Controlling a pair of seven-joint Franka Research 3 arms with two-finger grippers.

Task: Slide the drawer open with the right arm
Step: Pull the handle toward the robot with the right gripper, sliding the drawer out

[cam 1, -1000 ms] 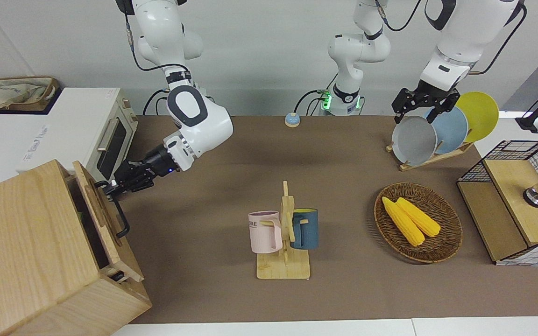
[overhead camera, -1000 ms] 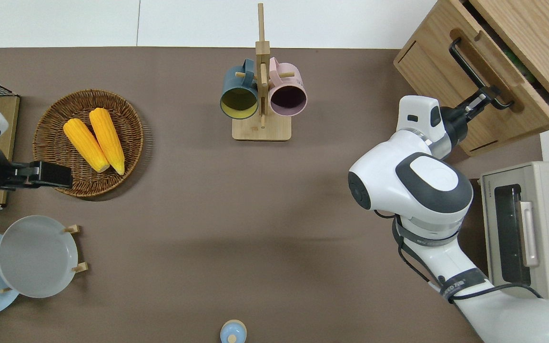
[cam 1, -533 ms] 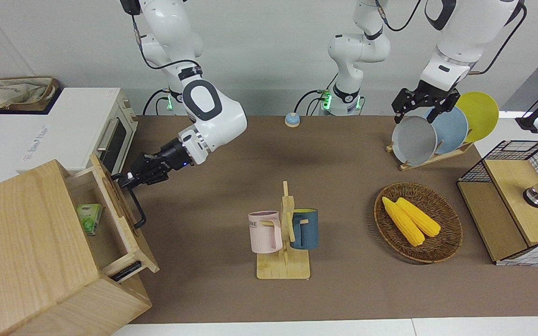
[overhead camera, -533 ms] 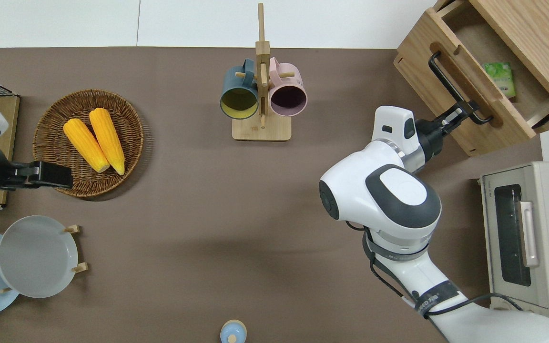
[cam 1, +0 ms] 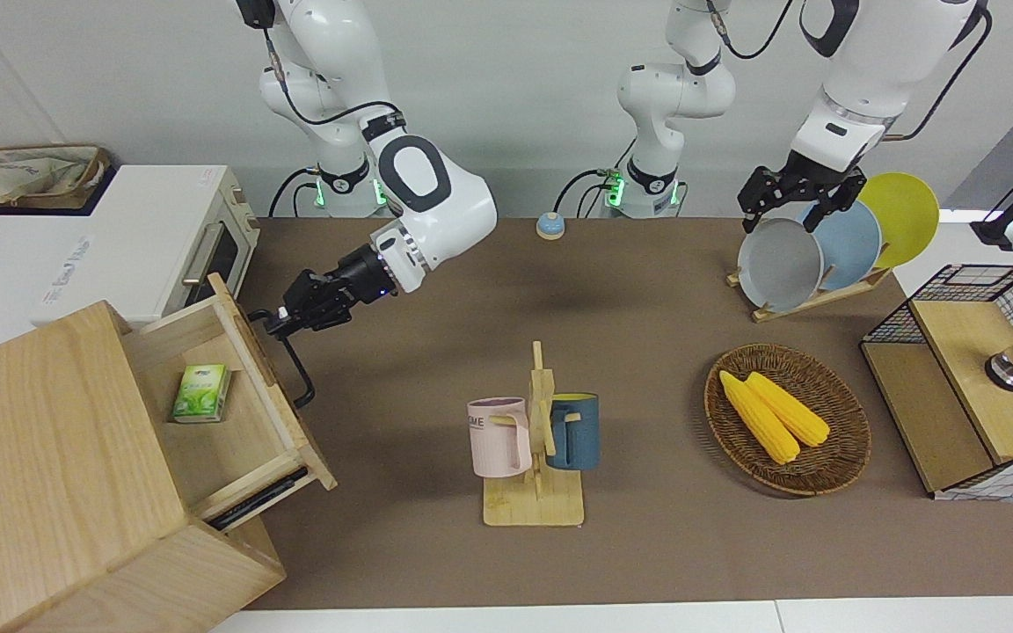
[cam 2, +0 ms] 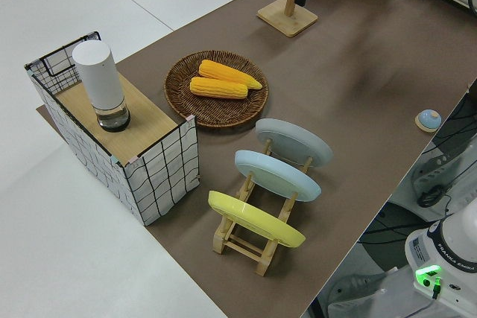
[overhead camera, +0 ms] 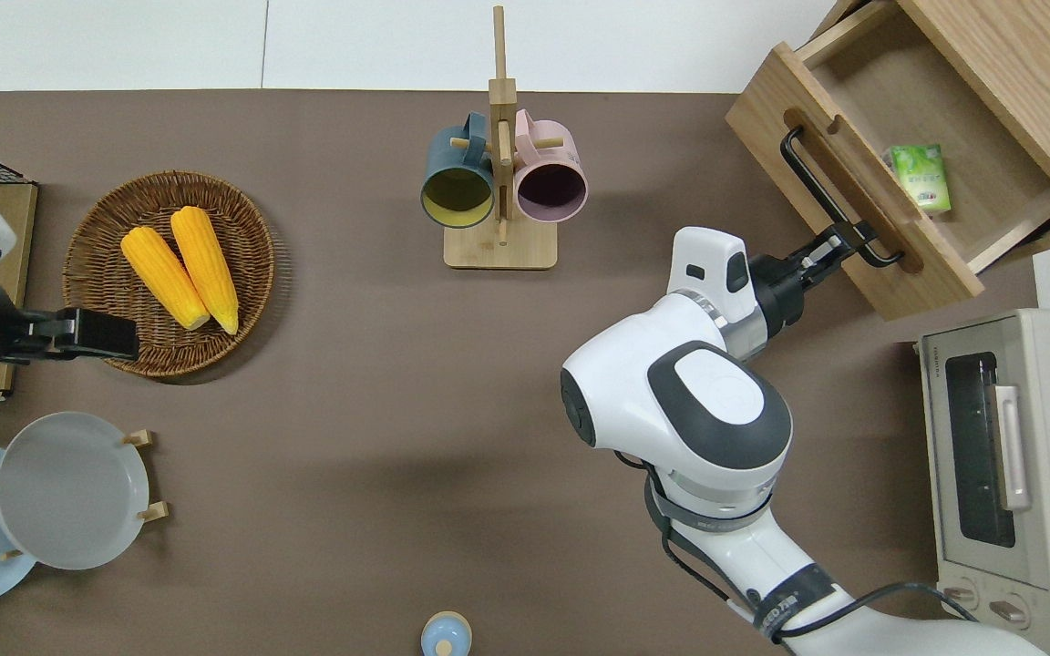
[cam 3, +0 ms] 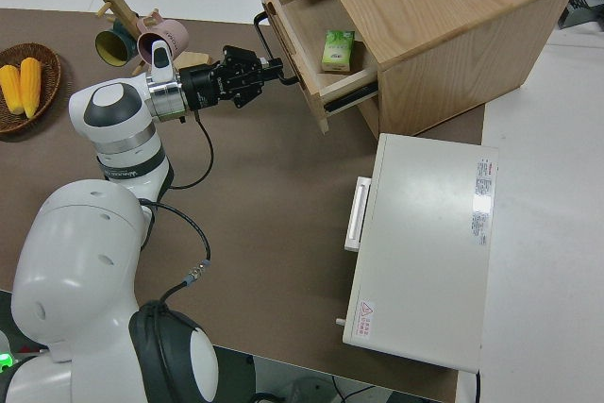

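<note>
The light-wood drawer (cam 1: 234, 440) (overhead camera: 844, 205) (cam 3: 311, 44) stands pulled well out of the big light-wood box (cam 1: 40, 475) at the right arm's end of the table. A small green carton (cam 1: 200, 393) (overhead camera: 920, 179) (cam 3: 337, 50) lies inside it. My right gripper (cam 1: 276, 318) (overhead camera: 839, 244) (cam 3: 274, 68) is shut on the drawer's black bar handle (cam 1: 295, 369) (overhead camera: 821, 196), at the handle's end nearer to the robots. The left arm is parked, its gripper (cam 1: 792, 207) (overhead camera: 115, 335) holding nothing.
A white toaster oven (cam 1: 199, 255) (overhead camera: 999, 456) stands beside the box, nearer to the robots. A mug stand with a pink and a blue mug (cam 1: 535, 440) (overhead camera: 499, 182) is mid-table. A basket of corn (cam 1: 786, 418), a plate rack (cam 1: 823, 246) and a wire-mesh box (cam 1: 972, 387) are at the left arm's end.
The right gripper has pulled the handle toward the table's middle. The drawer went from barely open to well out, and the green carton inside came into view. The left arm has not moved.
</note>
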